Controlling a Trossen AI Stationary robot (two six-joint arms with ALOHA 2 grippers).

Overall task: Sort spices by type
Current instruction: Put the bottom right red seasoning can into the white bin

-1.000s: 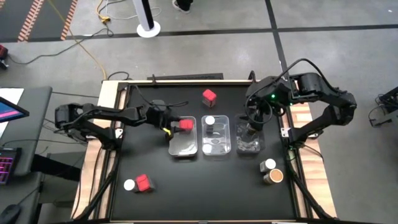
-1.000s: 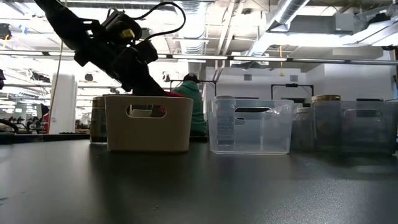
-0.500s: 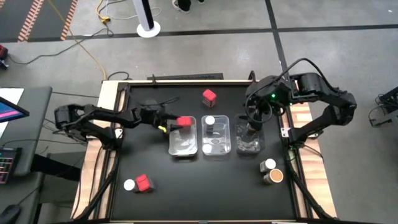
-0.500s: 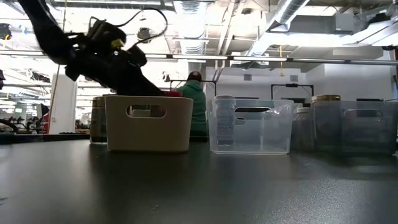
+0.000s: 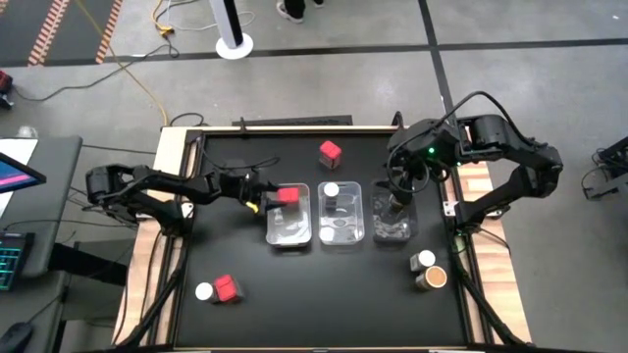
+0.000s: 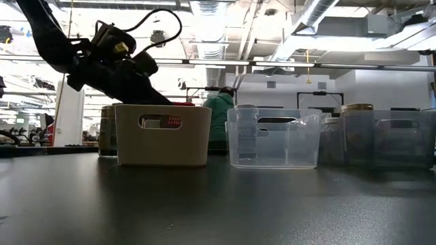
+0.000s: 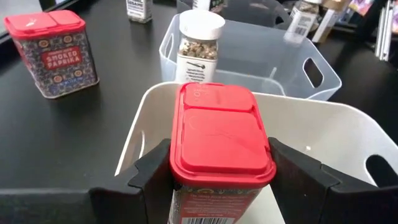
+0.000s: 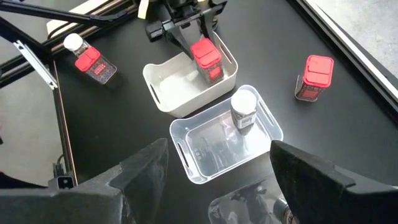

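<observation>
My left gripper [image 5: 278, 194] is shut on a red-lidded spice box [image 7: 219, 129] inside the far end of the white tray [image 5: 290, 227]. In the low view the box's lid [image 6: 178, 103] shows just above the tray's rim. A white-lidded jar [image 5: 332, 191] stands in the middle clear tray [image 5: 341, 231]. Loose spices stand on the table: a red box [image 5: 330, 152] at the far side, a white-lidded jar [image 5: 203, 291] and a red box [image 5: 227, 287] near left, and a white-lidded jar [image 5: 424, 261] and a brown-lidded jar [image 5: 432, 279] near right. My right gripper [image 8: 217, 168] hangs open, high over the right clear tray [image 5: 392, 227]. My left gripper pinches the red box between its two fingers [image 7: 152, 177], on two opposite sides of the body [image 7: 181, 202] just under the lid. The fingers come from the table's left, slanting a little downward. The box stands upright, its lower part inside the white tray; whether it rests on the tray's floor is hidden.
The three trays stand side by side across the table's middle. The black tabletop [image 5: 324, 294] lies bare in front of them. Wooden side rails [image 5: 145, 255] border the table. A person's back [image 6: 219, 116] shows in the room behind.
My left gripper has sunk toward the white tray and tipped closer to level, carrying the red box down with it. The box stays upright and now sits lower inside the tray, its lid near the rim.
</observation>
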